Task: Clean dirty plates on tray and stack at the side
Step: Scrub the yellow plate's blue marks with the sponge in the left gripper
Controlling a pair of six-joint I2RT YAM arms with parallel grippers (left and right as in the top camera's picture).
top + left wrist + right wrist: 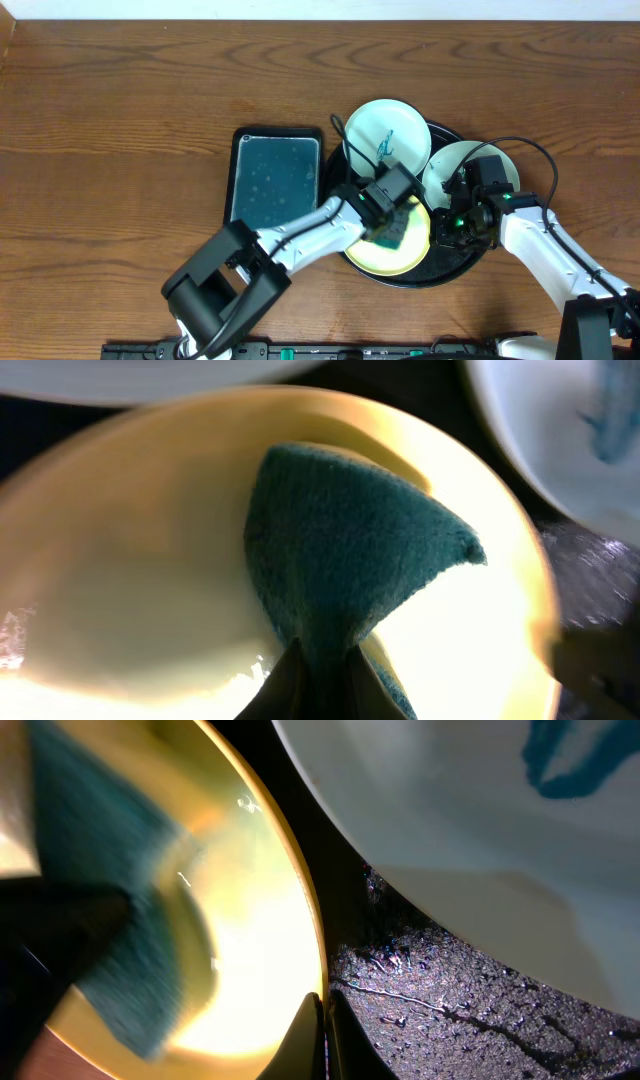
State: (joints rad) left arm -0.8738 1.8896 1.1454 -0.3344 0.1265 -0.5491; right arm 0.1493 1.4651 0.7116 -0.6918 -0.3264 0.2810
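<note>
The pale yellow plate (390, 262) lies at the front of the round black tray (455, 268). My left gripper (392, 222) is shut on a teal sponge (350, 540) and presses it on the yellow plate (130, 560). My right gripper (322, 1020) is shut on the yellow plate's right rim (300, 910), its fingers pinching the edge. The pale mint plate (387, 133) with a teal scribble sits at the back of the tray. The white plate (450, 165) lies at the right, partly hidden by my right arm; it also shows with a teal mark in the right wrist view (480, 830).
A rectangular teal tray (275, 178) with a dark rim lies left of the black tray. The wooden table (110, 130) stretches to the left and back. The black tray's gritty floor (470, 1020) shows between the plates.
</note>
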